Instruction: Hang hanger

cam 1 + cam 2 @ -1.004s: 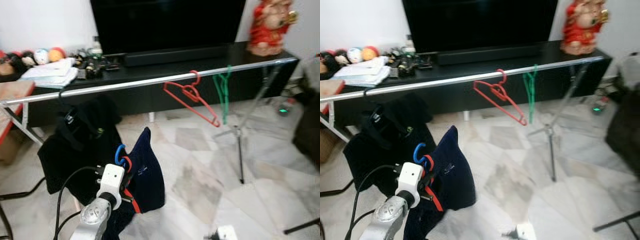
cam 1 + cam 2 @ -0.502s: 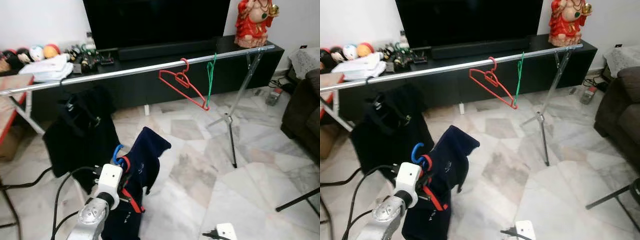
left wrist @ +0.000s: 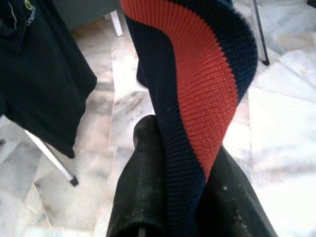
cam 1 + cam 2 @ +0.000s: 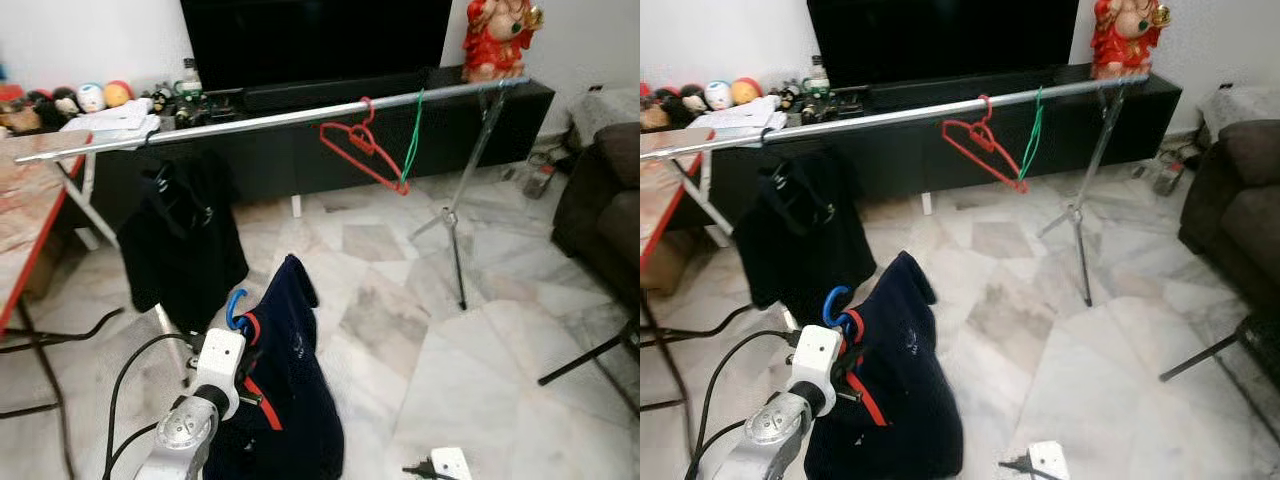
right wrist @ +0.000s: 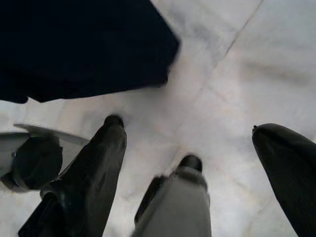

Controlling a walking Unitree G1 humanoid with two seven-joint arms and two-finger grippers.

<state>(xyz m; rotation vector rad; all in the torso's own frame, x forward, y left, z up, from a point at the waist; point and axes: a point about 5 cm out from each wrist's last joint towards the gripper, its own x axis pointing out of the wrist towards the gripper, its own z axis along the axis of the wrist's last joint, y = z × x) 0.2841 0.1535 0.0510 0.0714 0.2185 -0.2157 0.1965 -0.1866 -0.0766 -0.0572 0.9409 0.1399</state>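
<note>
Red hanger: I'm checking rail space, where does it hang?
The red hanger hangs empty on the silver rail, right of middle, beside the green hanger.

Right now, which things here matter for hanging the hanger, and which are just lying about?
For the job:
- left gripper, shut on the navy sweater
- blue hanger inside it
- rail

Lying about:
- red hanger and green hanger on the rail
- black shirt
- television
- statue
- sofa
</note>
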